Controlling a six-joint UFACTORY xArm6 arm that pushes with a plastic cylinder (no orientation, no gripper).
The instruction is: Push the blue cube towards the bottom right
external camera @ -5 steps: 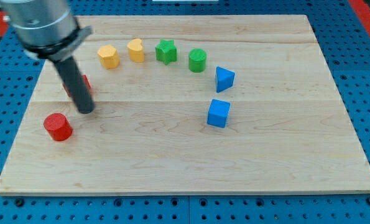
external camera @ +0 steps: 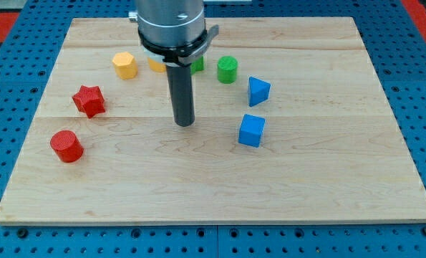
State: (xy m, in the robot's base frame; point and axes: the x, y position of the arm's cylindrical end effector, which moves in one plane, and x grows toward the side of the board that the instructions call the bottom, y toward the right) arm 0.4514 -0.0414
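There are no words, numbers or signs to read anywhere. The blocks are plain, the wooden surface (external camera: 220,179) is plain, and the dark rod has no writing on it.

1. A pale wooden board (external camera: 327,179) with visible grain is laid on a blue perforated surface (external camera: 5,100).
2. Two blue blocks, two red, two green and two yellow-orange ones are seen.
3. The rod (external camera: 182,97) is coloured dark grey.
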